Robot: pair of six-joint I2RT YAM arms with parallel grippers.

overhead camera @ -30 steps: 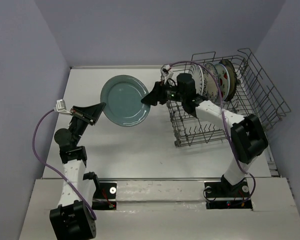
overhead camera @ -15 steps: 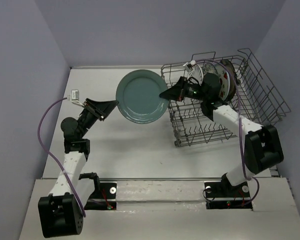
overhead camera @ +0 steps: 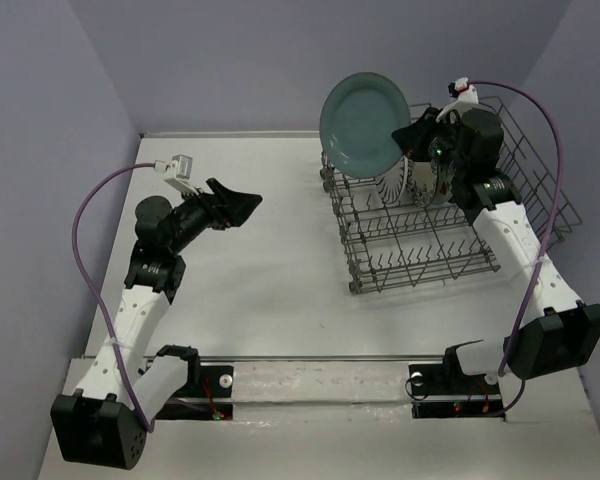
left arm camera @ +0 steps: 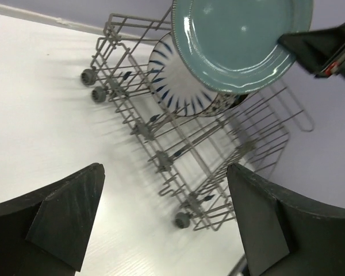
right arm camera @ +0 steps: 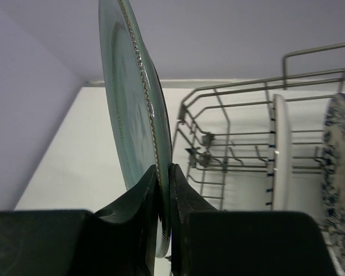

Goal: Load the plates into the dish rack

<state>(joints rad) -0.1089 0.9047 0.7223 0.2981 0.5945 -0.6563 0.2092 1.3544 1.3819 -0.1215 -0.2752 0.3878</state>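
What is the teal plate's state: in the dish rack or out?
Out: the right end effector holds the teal plate on edge above the dish rack.

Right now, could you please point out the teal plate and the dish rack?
teal plate [overhead camera: 362, 122], top external view, centre of its face.
dish rack [overhead camera: 412, 262], top external view, bare near tine rows.

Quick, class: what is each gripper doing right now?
Left gripper: open, holding nothing.
Right gripper: closed on the teal plate.
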